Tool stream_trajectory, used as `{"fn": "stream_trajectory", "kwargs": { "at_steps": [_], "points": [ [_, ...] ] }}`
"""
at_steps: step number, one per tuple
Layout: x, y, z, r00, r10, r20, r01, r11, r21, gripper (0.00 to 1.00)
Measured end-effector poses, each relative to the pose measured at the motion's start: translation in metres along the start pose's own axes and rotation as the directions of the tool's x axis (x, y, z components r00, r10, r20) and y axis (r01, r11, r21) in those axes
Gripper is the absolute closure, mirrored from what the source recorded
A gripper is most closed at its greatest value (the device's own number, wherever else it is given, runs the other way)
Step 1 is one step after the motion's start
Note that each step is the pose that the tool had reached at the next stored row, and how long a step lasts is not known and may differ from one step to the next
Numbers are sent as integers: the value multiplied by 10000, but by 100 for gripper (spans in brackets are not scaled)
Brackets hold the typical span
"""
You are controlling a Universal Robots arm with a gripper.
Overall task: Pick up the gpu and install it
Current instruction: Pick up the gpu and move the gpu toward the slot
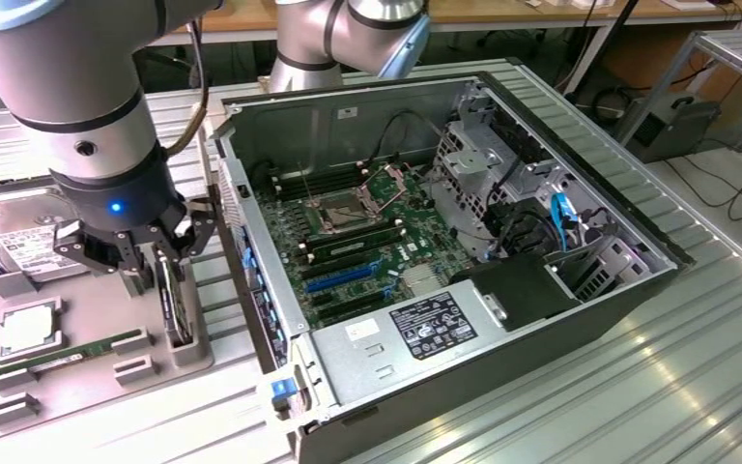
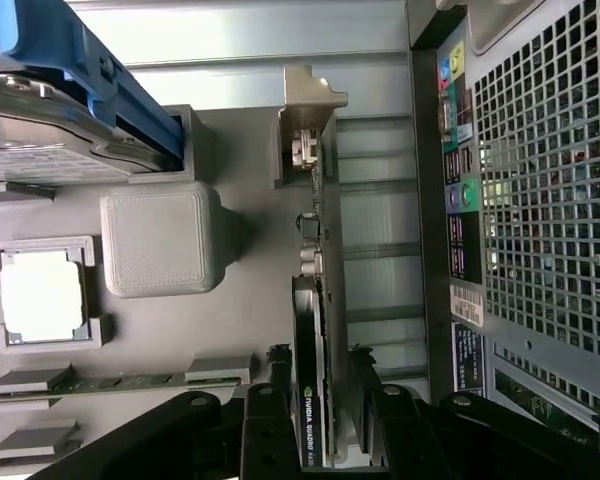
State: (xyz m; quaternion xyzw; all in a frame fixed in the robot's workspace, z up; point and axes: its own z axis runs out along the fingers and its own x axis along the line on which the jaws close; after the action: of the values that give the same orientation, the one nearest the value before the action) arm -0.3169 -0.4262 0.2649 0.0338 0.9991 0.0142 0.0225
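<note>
While the gpu stands on edge in its tray at nine o'clock from the computer case, the gripper straddles it part open, unclamped, leaving lifting and installing undone.

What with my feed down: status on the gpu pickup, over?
Gripper open, straddling gpu. It stands on edge in tray slot, not lifted. Computer case close alongside.

gpu upright in tray slot, gripper astride it, computer case at the exterior view's right
</note>
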Motion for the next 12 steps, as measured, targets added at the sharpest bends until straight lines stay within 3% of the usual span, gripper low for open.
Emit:
{"fn": "stream_trajectory", "kwargs": {
  "at_steps": [5,12],
  "points": [
    [10,47,75,10000,-1,12,1,10000,-2,64],
    [41,46,174,10000,-2,24,2,10000,-18,64]
  ]
}}
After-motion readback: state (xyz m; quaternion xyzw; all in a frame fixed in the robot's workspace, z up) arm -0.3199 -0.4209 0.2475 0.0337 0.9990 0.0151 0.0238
